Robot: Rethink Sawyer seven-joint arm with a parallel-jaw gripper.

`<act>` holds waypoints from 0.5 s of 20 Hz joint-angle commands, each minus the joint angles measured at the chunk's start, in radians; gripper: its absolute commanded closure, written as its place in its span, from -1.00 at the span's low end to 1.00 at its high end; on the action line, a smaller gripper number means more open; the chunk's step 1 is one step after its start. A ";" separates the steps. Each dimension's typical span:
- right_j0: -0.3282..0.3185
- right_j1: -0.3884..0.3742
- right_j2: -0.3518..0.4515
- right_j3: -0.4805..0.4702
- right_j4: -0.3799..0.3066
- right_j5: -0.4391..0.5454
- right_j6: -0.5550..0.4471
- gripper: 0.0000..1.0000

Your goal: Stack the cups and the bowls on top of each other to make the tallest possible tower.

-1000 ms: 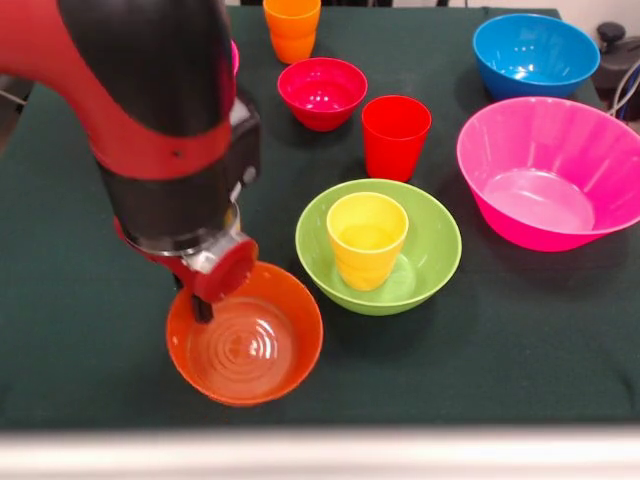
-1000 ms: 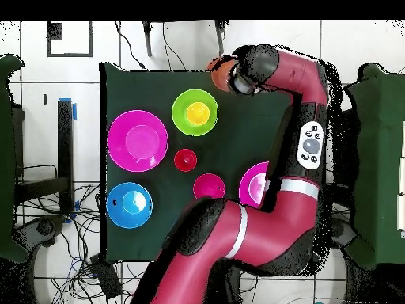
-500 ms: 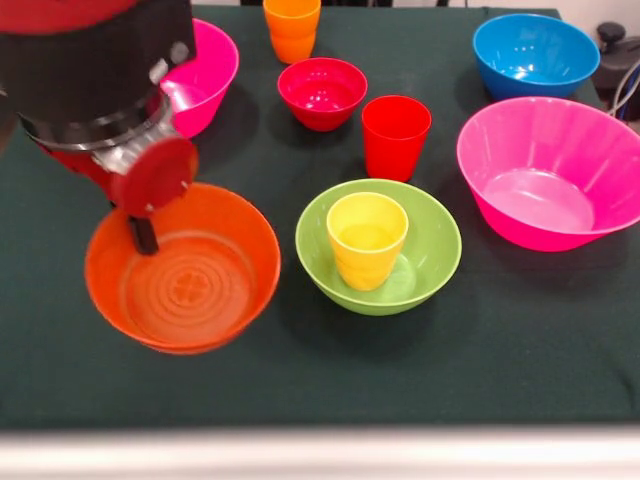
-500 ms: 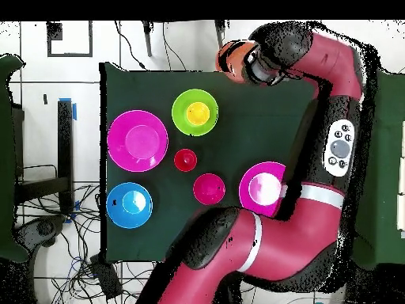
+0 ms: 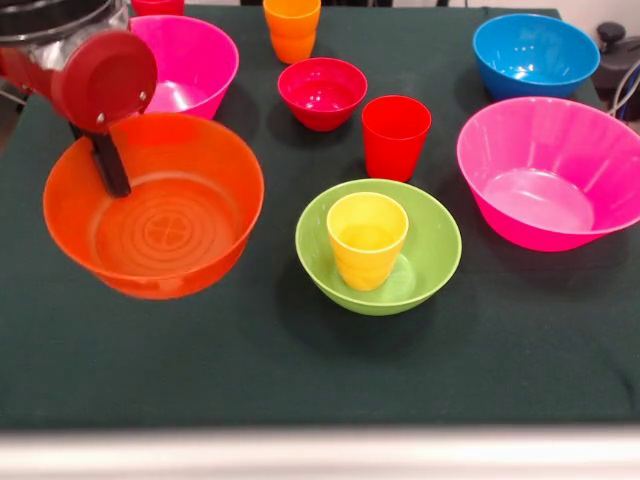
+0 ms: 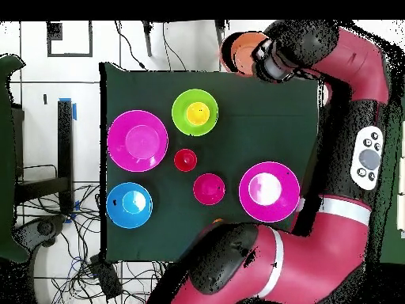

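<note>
at the near left of the front view, orange bowl [image 5: 152, 208] lifted clear of the dark green table [image 5: 300, 380], mouth up and tipped slightly, ringed flat bottom visible inside; gripper [image 5: 105, 150] clenched on its far rim, one dark finger [image 5: 108, 165] reaching down inside the wall beneath a round red disc. just right of it, resting on the cloth, lime-green bowl [image 5: 378, 247] with yellow cup [image 5: 367, 239] upright inside. farther back, red cup [image 5: 395, 137] standing alone, large hot-pink bowl [image 5: 548, 172] to its right. beyond those, small crimson bowl [image 5: 322, 93], second hot-pink bowl [image 5: 185, 68] at left behind the gripper, blue bowl [image 5: 535, 55] at far right. at the far edge, orange cup [image 5: 291, 28]. from overhead, orange bowl beyond the table's edge, partly hidden under the red and black arm [image 6: 348, 158]
</note>
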 commanded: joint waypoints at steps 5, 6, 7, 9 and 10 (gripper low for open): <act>-0.026 -0.165 0.129 0.512 0.016 -0.283 -0.287 1.00; -0.022 -0.170 0.125 0.527 0.008 -0.294 -0.272 1.00; -0.018 -0.172 0.124 0.535 0.002 -0.301 -0.262 1.00; -0.010 -0.180 0.119 0.564 -0.010 -0.322 -0.240 1.00; -0.007 -0.184 0.117 0.578 -0.016 -0.332 -0.229 1.00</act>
